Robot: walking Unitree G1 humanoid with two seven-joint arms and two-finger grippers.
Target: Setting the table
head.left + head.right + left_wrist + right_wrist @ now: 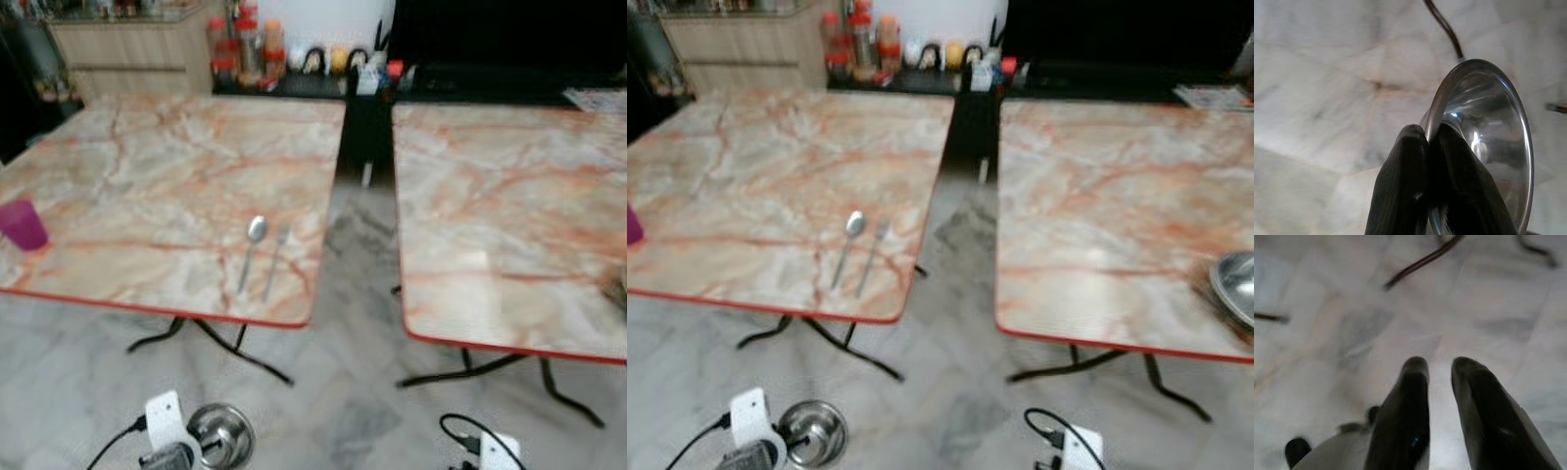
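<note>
My left gripper [1429,136] is shut on the rim of a shiny steel bowl [1484,142], one finger inside it and one outside. That bowl [221,435] hangs low over the floor in front of the left marble table [147,176]. A spoon [254,238] and a fork [277,257] lie side by side near that table's front right corner. A purple cup [22,224] stands at its left edge. My right gripper [1440,366] hangs over the floor, open, with nothing between its fingers.
A second marble table [1117,196] stands to the right, across a gap of grey floor [353,294]. A steel dish [1238,287] lies near its front edge. Bottles and jars [245,49] line a dark counter behind. Black table legs [235,348] spread out below.
</note>
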